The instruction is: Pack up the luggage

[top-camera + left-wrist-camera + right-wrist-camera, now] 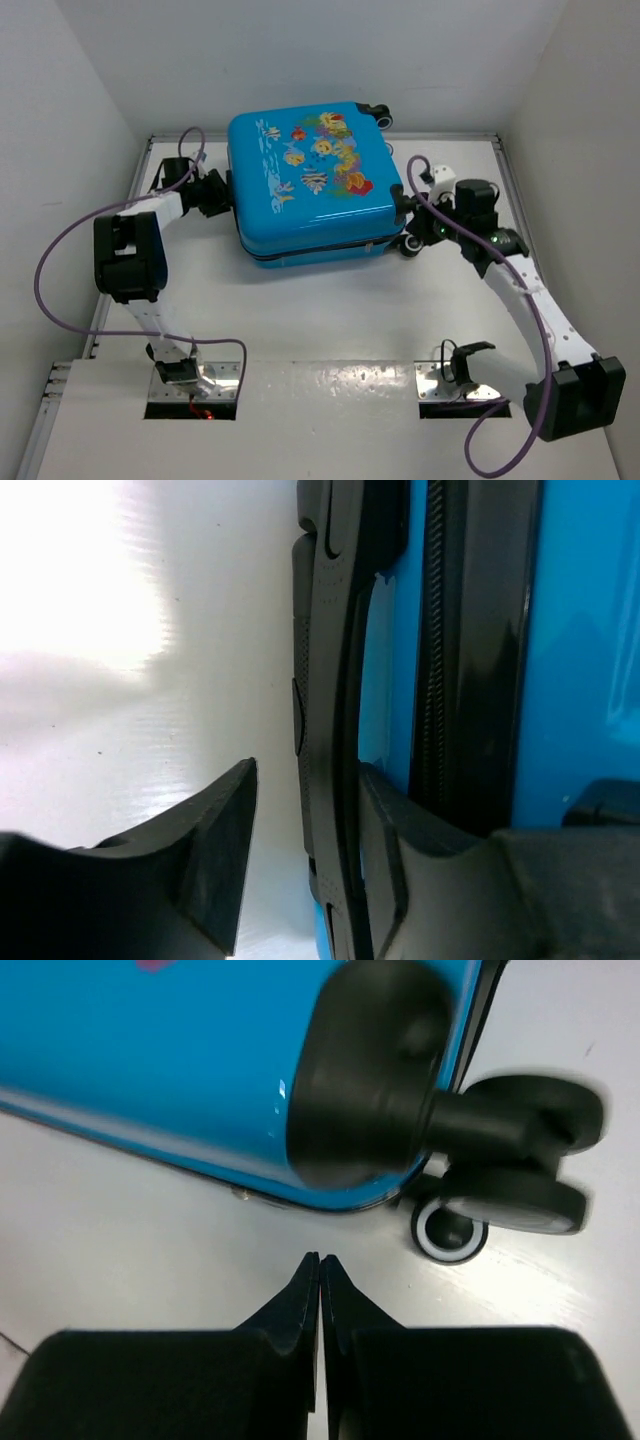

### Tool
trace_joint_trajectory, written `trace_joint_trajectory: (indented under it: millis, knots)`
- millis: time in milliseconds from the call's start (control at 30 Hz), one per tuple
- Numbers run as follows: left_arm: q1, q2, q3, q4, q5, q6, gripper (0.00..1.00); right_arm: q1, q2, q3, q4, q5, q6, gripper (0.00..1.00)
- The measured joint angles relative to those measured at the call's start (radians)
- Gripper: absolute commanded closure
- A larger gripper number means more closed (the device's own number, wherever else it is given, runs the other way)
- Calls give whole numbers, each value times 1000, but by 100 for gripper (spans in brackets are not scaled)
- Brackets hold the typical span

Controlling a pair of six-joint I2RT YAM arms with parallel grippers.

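The luggage (310, 185), a bright-blue suitcase with fish prints, lies flat and zipped shut at the back middle of the table. My left gripper (224, 192) is at its left side. In the left wrist view (308, 770) it is open, with one finger on each side of the black side handle (325, 680), the right finger between the handle and the blue shell (580, 630). My right gripper (405, 207) is at the suitcase's right near corner. In the right wrist view (320, 1257) it is shut and empty, just short of the shell (150, 1050) and a black wheel (520, 1160).
White walls close in the table on the left (60, 120), back and right (590, 120). Another wheel (381, 117) sticks out at the suitcase's far right corner. Purple cables (45, 270) loop beside both arms. The arm bases (190, 385) sit at the near edge.
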Motion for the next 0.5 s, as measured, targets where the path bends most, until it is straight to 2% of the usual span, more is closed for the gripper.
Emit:
trace_joint_trajectory:
  millis: [200,300,400,500]
  knots:
    - [-28,10,25,-14,-61,0,66,114,-149,-360,191,53,-162,100]
    - [-32,24,42,-19,-53,-3,79,165,-188,-485,282,29,-291,100]
    - [-33,39,62,-39,-43,-5,100,225,-169,-565,434,31,-443,100]
    - [-34,43,71,-48,-41,-4,100,286,-96,-605,576,60,-563,100]
